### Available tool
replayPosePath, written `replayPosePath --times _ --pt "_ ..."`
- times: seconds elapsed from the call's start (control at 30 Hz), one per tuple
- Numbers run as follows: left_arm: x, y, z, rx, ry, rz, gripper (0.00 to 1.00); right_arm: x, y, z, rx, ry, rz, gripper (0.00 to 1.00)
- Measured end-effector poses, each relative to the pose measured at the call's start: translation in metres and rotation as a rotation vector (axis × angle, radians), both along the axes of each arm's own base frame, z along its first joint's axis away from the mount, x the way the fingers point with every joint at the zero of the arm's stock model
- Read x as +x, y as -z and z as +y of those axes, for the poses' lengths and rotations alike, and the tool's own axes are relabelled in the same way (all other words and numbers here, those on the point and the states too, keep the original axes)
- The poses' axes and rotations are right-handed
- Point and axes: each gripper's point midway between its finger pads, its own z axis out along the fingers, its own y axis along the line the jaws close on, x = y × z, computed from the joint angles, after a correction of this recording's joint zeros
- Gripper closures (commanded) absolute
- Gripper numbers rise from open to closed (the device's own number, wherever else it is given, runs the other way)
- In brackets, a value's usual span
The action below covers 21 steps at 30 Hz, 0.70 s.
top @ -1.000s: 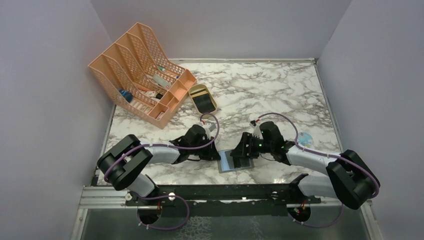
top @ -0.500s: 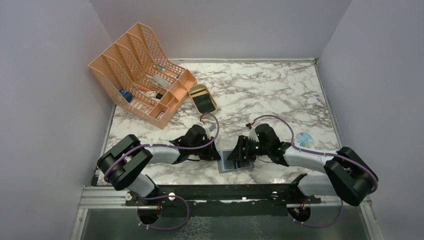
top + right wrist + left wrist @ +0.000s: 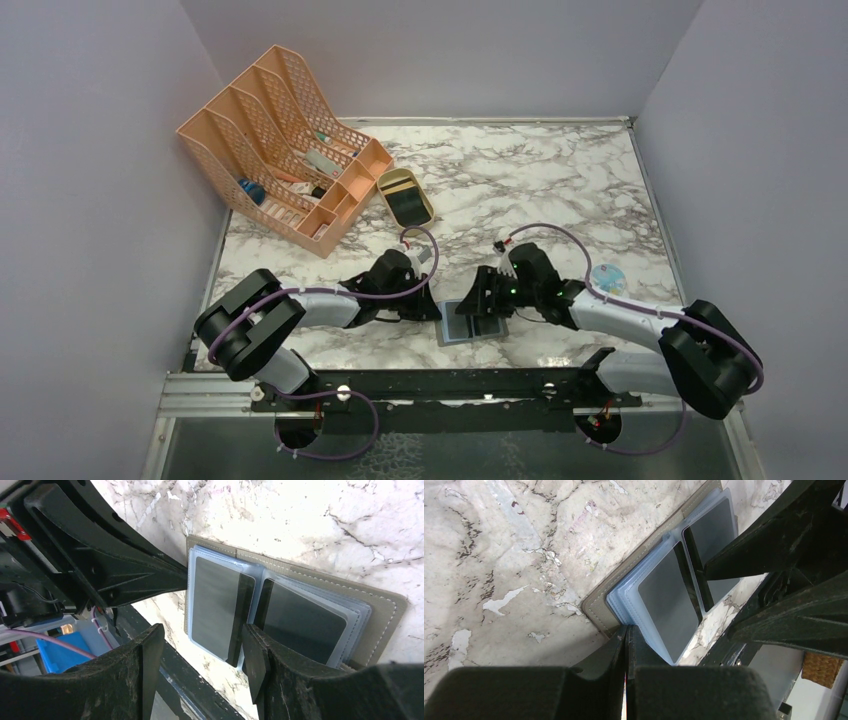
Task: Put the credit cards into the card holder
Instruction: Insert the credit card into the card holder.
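Top external: card holder (image 3: pixel 450 332) open, long axis left-right (credit cards (image 3: pixel 215 605) inside); left hand (image 3: pixel 626 640) closed, right hand (image 3: pixel 202 636) open.

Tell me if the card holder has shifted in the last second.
No. The card holder lies where it did, just beyond the black base rail.

Glossy marble table (image 3: pixel 540 180), matt grey card holder (image 3: pixel 385 614)

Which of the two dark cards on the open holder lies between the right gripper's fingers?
The card beside the shut left gripper; the other card sits outside the right gripper's fingers.
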Motion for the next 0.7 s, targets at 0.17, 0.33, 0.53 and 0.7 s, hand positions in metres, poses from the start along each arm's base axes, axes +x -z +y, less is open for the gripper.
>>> replayPosePath --times 0.17,0.33,0.53,0.7 --pt "0.0 0.0 0.0 0.0 0.0 0.0 0.95 -0.007 0.006 0.003 -0.028 -0.013 0.012 0.41" --pt "0.0 0.0 0.0 0.0 0.001 0.0 0.95 -0.007 0.013 0.009 -0.061 -0.016 0.028 0.43" --pt "0.0 0.0 0.0 0.001 0.001 0.0 0.95 -0.008 0.015 0.014 -0.07 -0.03 0.023 0.64" --pt "0.002 0.0 0.0 0.03 0.006 -0.003 0.95 -0.009 0.018 0.013 -0.083 -0.035 0.02 0.69"
